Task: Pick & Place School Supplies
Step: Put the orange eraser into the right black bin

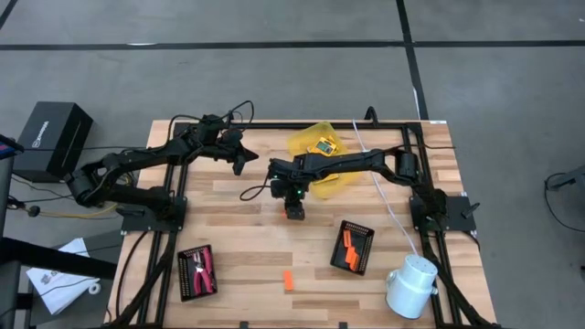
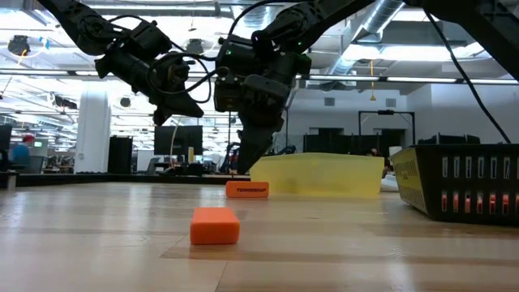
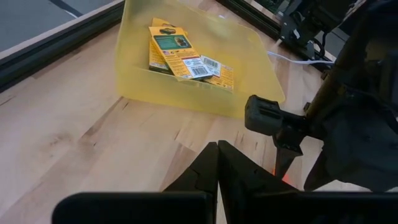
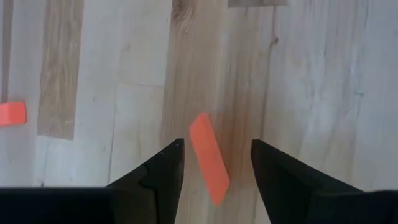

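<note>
The orange stick [image 4: 209,158] lay on the wooden table [image 4: 311,74] between the right gripper's [image 4: 214,163] spread fingers. It looked light, stiff and probably smooth; pinching across its narrow sides seemed best. The left gripper [image 3: 217,168] hovered closed nearby. A workshop, dimly seen, stretched behind.

The table [image 1: 247,238] is seen in pale wood planks with darker streaks of grain. Orange is shown by the stick [image 4: 209,158] between the black fingers, by a second stick [image 1: 288,281] lying apart, and by those in one black ribbed tray [image 1: 353,248]. Red handles are carried by the tool [image 1: 207,267] in the other black tray [image 1: 196,272]. Yellow-and-green card boxes [image 3: 180,53] are printed with white labels, inside a translucent yellow tray [image 3: 196,96]. A white roll [image 1: 411,285] is also seen
</note>
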### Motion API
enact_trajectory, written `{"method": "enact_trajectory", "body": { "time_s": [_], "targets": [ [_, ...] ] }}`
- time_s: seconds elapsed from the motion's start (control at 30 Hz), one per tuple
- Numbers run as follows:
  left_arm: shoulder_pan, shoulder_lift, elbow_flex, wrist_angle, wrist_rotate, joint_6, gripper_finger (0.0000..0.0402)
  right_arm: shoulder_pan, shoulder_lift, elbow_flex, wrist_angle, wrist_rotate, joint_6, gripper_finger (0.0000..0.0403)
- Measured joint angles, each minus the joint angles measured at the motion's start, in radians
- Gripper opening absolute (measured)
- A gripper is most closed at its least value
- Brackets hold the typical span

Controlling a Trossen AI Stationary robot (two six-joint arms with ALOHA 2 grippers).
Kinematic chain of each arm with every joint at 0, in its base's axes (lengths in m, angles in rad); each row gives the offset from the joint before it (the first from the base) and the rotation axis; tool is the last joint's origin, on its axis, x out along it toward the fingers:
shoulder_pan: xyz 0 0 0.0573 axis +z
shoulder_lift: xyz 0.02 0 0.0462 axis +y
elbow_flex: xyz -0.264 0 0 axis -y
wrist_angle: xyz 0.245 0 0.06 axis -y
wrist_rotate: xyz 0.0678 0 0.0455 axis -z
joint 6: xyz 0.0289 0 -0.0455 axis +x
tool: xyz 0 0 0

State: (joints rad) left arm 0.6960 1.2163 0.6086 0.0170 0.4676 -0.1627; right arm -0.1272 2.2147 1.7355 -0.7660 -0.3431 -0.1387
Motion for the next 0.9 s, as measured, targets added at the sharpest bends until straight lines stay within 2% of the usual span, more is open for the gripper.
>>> {"method": "enact_trajectory", "body": {
  "time_s": [0.63, 0.9],
  "targets": [
    [0.000, 0.000, 0.000, 0.000, -0.004, -0.001, 0.0000, 0.006, 0.032, -0.001, 0.009, -0.027, -0.001, 0.0176],
    [0.000, 0.000, 0.000, 0.000, -0.004, 0.000, 0.0000, -0.005, 0.030, -0.073, 0.038, -0.039, 0.012, 0.0176]
  ]
}}
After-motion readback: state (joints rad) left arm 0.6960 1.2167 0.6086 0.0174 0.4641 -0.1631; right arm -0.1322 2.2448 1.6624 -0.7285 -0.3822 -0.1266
